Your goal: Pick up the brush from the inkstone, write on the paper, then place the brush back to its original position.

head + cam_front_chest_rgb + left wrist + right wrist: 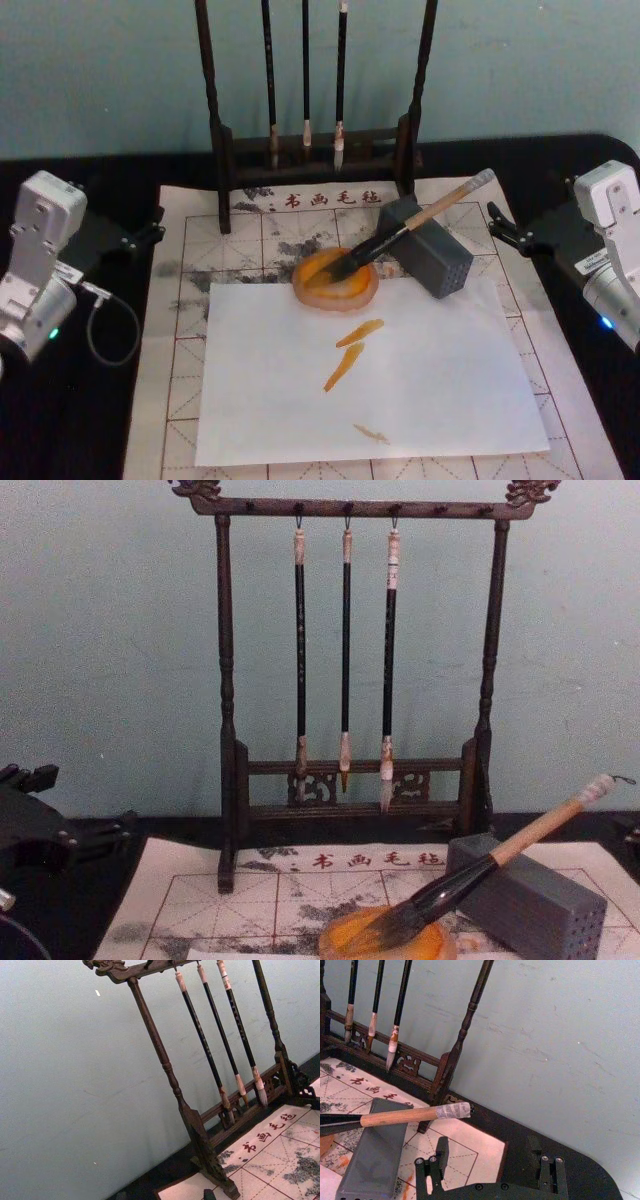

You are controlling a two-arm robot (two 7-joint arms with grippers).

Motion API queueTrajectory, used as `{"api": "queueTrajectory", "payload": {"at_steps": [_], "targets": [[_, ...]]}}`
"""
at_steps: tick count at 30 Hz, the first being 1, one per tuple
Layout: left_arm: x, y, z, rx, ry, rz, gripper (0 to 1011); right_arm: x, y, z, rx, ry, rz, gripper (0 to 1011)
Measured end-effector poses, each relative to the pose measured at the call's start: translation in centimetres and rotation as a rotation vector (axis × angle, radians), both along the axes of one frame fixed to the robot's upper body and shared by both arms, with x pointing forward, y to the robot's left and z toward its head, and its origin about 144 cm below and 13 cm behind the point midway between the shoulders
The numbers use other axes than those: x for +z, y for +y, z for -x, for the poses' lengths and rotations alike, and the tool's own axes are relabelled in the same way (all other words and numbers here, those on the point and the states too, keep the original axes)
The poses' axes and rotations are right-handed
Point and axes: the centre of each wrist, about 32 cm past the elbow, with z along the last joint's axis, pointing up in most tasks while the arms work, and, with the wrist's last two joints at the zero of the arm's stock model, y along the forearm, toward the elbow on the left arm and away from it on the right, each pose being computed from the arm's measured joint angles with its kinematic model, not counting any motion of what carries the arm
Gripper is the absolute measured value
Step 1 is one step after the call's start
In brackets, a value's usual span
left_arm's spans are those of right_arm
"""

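Black desk [60, 420] runs up to a plain teal wall [100, 70]. On it lies the paper [200, 250], gridded in red with grey smudges, and a white sheet [430, 380] with orange strokes [352, 352] covers its near part. At the far edge a dark wooden stand [212, 130] holds three thin brushes [306, 70]. The brush [420, 222] lies tilted, its bristles in the orange inkstone [320, 297] and its handle propped on a grey block [435, 262] just right of it. The right gripper [488, 1147] hangs at the desk's right side, wide apart and empty. The left gripper [140, 232] sits at the left, wide open and empty.
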Motion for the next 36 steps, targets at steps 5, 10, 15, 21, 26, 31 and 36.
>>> {"api": "queueTrajectory", "payload": {"at_steps": [5, 10, 15, 21, 26, 31, 36], "targets": [[0.00, 0.00, 0.00, 0.000, 0.000, 0.000, 1001, 0.00, 0.00, 0.00, 0.000, 0.000, 0.000, 1000], [0.00, 0.00, 0.00, 0.000, 0.000, 0.000, 1001, 0.00, 0.00, 0.00, 0.000, 0.000, 0.000, 1000], [0.00, 0.00, 0.00, 0.000, 0.000, 0.000, 1001, 0.00, 0.00, 0.00, 0.000, 0.000, 0.000, 1000], [0.00, 0.00, 0.00, 0.000, 0.000, 0.000, 1001, 0.00, 0.00, 0.00, 0.000, 0.000, 0.000, 1000], [0.00, 0.00, 0.00, 0.000, 0.000, 0.000, 1001, 0.00, 0.00, 0.00, 0.000, 0.000, 0.000, 1000], [0.00, 0.00, 0.00, 0.000, 0.000, 0.000, 1001, 0.00, 0.00, 0.00, 0.000, 0.000, 0.000, 1000], [0.00, 0.00, 0.00, 0.000, 0.000, 0.000, 1001, 0.04, -0.03, -0.04, -0.002, -0.002, -0.003, 1000]]}}
